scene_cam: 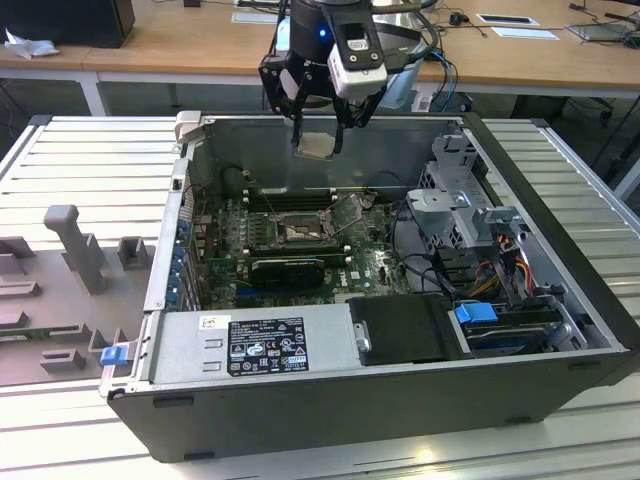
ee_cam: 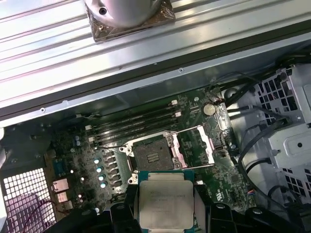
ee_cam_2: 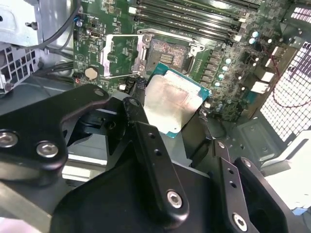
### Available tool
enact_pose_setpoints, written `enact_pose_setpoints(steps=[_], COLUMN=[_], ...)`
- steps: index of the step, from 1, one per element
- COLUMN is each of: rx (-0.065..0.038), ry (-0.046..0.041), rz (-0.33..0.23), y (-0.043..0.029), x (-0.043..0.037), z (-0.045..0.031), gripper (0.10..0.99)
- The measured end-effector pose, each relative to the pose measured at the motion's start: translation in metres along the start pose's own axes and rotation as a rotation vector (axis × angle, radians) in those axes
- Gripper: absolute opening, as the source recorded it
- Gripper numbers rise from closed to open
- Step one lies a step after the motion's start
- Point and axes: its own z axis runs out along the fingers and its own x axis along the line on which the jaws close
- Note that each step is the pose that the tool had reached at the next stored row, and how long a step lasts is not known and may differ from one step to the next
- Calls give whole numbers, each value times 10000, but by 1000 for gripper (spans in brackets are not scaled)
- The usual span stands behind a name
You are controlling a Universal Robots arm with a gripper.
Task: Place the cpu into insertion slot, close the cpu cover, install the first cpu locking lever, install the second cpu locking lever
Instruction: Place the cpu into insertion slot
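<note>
gripper (scene_cam: 319, 150) clamped on chip (scene_cam: 318, 144) by opposite edges, hanging high over open case (scene_cam: 400, 410), socket (ee_cam: 151, 156) well below, cover (ee_cam: 195, 145) flipped up. chip looks light, stiff, flat; underside probably delicate, so edge hold seems safest
</note>
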Motion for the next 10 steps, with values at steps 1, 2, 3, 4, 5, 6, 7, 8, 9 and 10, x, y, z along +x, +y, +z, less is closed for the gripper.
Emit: enact_pose_setpoints(steps=[1,2,3,4,5,6,7,8,9,10], rx=[-3,-7,-9,-10,-11,-14,-16,-17,-19,-21], ry=[-11,-30,-40,-47,-53,-64,-69,-78,-86,-95], rz=[122,332,456,528,596,715,779,869,959,1061], y=[0,0,-1,-1,-1,-1,-1,-1,-1,-1], x=[0,0,0,0,0,0,0,0,0,0], z=[1,4,6,6,7,7,8,8,9,9], gripper=[541,541,541,541,541,541,541,541,541,541])
